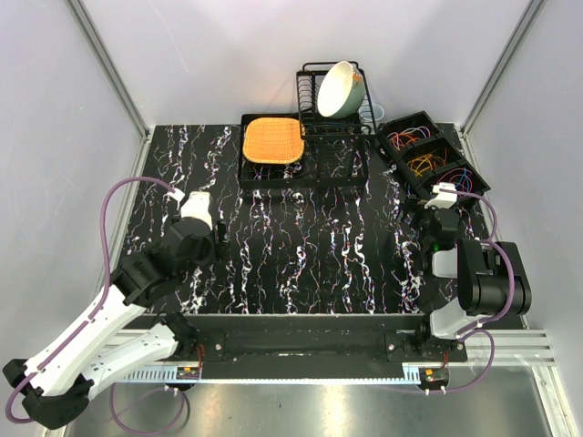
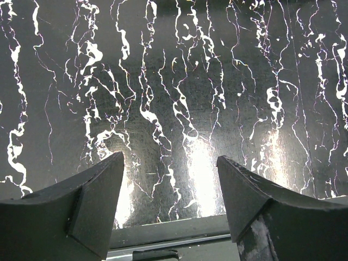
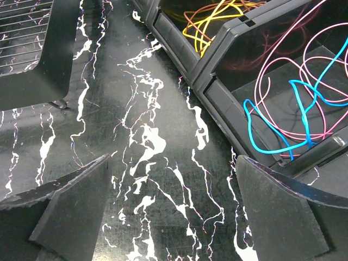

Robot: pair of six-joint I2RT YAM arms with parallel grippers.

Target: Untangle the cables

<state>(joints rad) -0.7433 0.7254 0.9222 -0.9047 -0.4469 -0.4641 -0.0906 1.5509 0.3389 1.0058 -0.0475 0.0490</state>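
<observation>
White-and-black arms (image 1: 91, 332) carry lavender hoses (image 1: 107, 238); the left pincer (image 2: 168, 157) has dark wedge fingers (image 2: 81, 217).

The white-and-black left arm (image 1: 100, 319) stretches forward, elbow low; its black two-finger left claw (image 2: 169, 163) stands parted, empty. The black right arm (image 1: 487, 278) is folded; its right claw (image 3: 171, 163) is spread wide, empty.

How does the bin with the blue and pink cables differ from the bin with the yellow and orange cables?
Contents: the blue-pink bin holds blue and pink cables; the yellow-orange bin holds yellow and orange cables.
Position: the blue-pink bin sits nearest the right gripper; the yellow-orange bin stands just beyond it.
Both are black plastic bins holding loose loops.
</observation>
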